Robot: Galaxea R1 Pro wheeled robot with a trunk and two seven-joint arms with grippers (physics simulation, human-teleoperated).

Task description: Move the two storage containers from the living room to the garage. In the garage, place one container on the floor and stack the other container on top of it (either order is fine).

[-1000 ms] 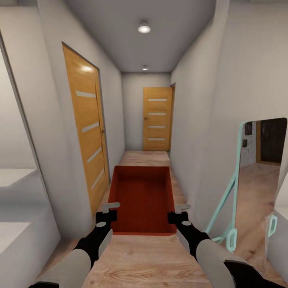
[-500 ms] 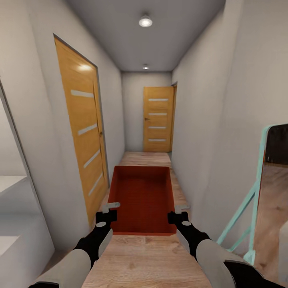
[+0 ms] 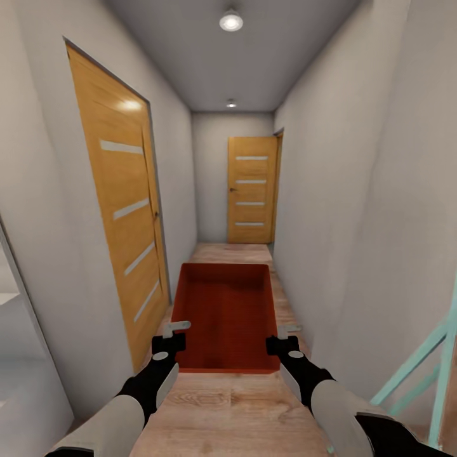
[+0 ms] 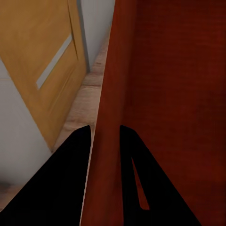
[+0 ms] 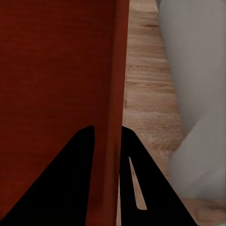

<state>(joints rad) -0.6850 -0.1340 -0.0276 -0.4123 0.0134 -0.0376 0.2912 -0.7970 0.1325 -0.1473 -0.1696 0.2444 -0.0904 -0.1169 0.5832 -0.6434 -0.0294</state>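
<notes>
I carry a container (image 3: 225, 314) out in front of me, level, above the wood floor (image 3: 235, 406) of a narrow hallway. My left gripper (image 3: 170, 339) pinches its left wall; in the left wrist view that wall (image 4: 109, 141) runs between my two dark fingers (image 4: 70, 174), one inside the box and one outside. My right gripper (image 3: 284, 339) pinches the right wall the same way, the wall (image 5: 109, 141) standing between the fingers (image 5: 70, 174). A wooden door (image 3: 124, 209) is on the left wall near me, another door (image 3: 251, 189) closes the far end. A ceiling lamp (image 3: 231, 21) glows overhead. A teal frame (image 3: 438, 368) leans at my right.
</notes>
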